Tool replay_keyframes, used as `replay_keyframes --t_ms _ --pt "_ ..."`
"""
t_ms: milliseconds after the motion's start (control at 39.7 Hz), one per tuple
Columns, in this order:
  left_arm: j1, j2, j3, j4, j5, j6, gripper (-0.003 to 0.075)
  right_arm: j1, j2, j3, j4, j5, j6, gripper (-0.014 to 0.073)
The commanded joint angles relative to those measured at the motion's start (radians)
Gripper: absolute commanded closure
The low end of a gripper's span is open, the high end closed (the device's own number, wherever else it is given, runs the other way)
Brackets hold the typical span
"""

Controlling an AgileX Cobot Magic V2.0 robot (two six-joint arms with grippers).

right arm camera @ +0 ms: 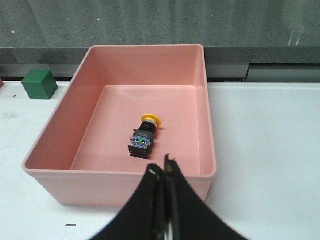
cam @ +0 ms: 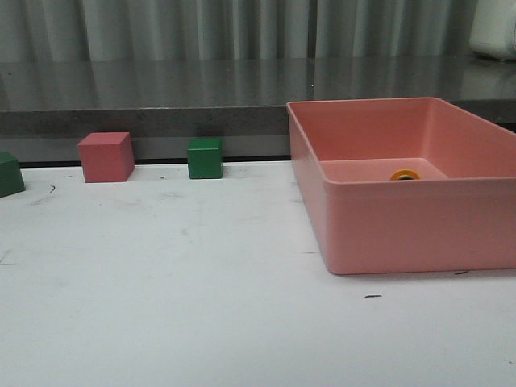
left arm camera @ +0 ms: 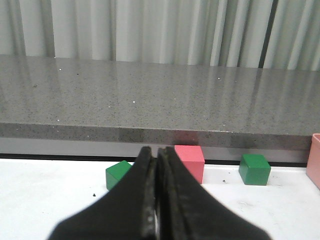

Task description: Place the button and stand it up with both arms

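**Button lying in pink bin, both grippers closed and empty**

Button (right arm camera: 144, 134) location: we find it on the floor of the pink bin (cam: 403, 234), lying on its side, with the yellow cap pointing toward the far wall and the black base toward the near wall. In the front view, only a sliver of the yellow cap (cam: 405, 175) shows above the bin's near wall. The bin sits on the right part of the white table (cam: 177, 298).

Left gripper (left arm camera: 157, 200): we see its jaws pressed together with nothing between them. It hangs over the left part of the table, facing the far edge.

Right gripper (right arm camera: 164, 200): we see its jaws likewise pressed together and empty. It hangs just on the near side of the bin's near wall, apart from the button.

Other items: we note a pink cube (cam: 106, 156) near the table's far edge, with a green cube (cam: 205, 158) to its right and a second green cube (cam: 10, 174) to its left at the frame edge. A grey counter (cam: 161, 97) runs behind the table, with pale curtains (left arm camera: 150, 30) beyond it.
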Motion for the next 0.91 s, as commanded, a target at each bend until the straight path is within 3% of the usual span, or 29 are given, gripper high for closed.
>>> replay_keyframes --t_ms 0,126,202,328,378,429,655,882 --pt "-0.005 0.012 -0.039 0.001 -0.073 -0.002 0.0740 -0.001 0.013 -0.037 0.005 -0.091 -0.006 0.0619" --pt "-0.005 0.012 -0.039 0.001 -0.073 -0.002 0.0685 -0.001 0.013 -0.037 0.005 -0.091 -0.006 0.0459" --pt "-0.005 0.012 -0.039 0.001 -0.071 -0.002 0.0539 -0.001 0.013 -0.037 0.005 -0.091 -0.006 0.0298" --pt "-0.005 0.012 -0.039 0.001 -0.071 -0.002 0.0181 -0.001 0.013 -0.037 0.005 -0.094 -0.006 0.0034" --pt "-0.005 0.012 -0.039 0.001 -0.071 -0.002 0.0071 -0.001 0.013 -0.037 0.005 -0.096 -0.006 -0.0027" --pt "-0.005 0.012 -0.039 0.001 -0.071 -0.002 0.0015 -0.001 0.013 -0.037 0.005 -0.096 -0.006 -0.0067" --pt "-0.005 0.012 -0.039 0.001 -0.077 -0.002 0.0049 -0.001 0.086 -0.048 0.024 -0.104 -0.006 -0.0068" --pt "-0.005 0.012 -0.039 0.001 -0.077 -0.002 0.0049 -0.001 0.325 -0.212 0.024 -0.062 -0.006 -0.0068"
